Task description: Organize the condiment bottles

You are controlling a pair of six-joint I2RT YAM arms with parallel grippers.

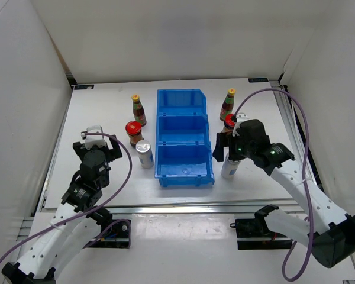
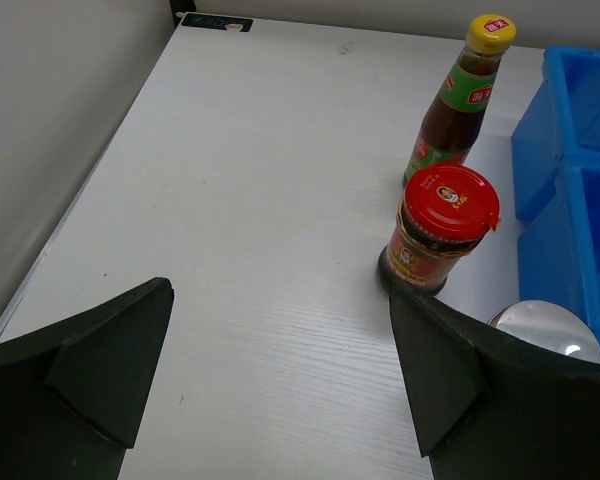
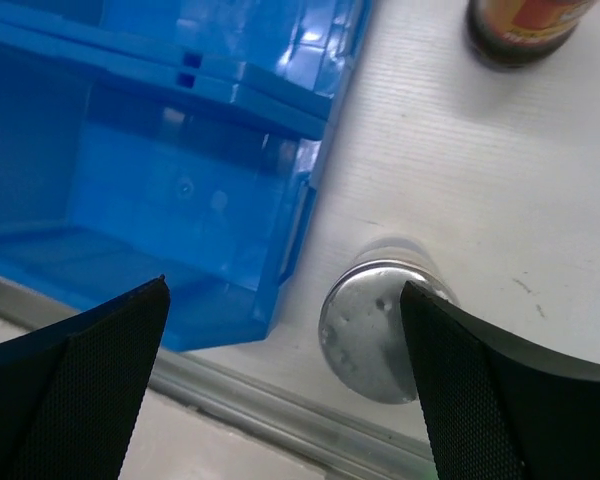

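White surface (image 1: pixel 100 106) carries a blue three-compartment bin (image 1: pixel 185 168) at its middle. Toward the left edge stand a yellow-capped bottle (image 1: pixel 138 110), a red-lidded jar (image 1: pixel 134 133) and a silver cylinder (image 1: pixel 144 154). Toward the right edge stand a second yellow-capped bottle (image 1: pixel 228 105), a second red-lidded jar (image 1: pixel 229 120) and a second silver cylinder (image 3: pixel 380 335). The right hand (image 1: pixel 227 151) hovers released over that cylinder, fingers spread. The left hand (image 2: pixel 280 380), also released, grasps nothing near the left edge.

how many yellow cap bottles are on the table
2. The left yellow-capped bottle stands left of the blue bin, beside its far compartment; the right yellow-capped bottle stands right of it. None looks hidden.
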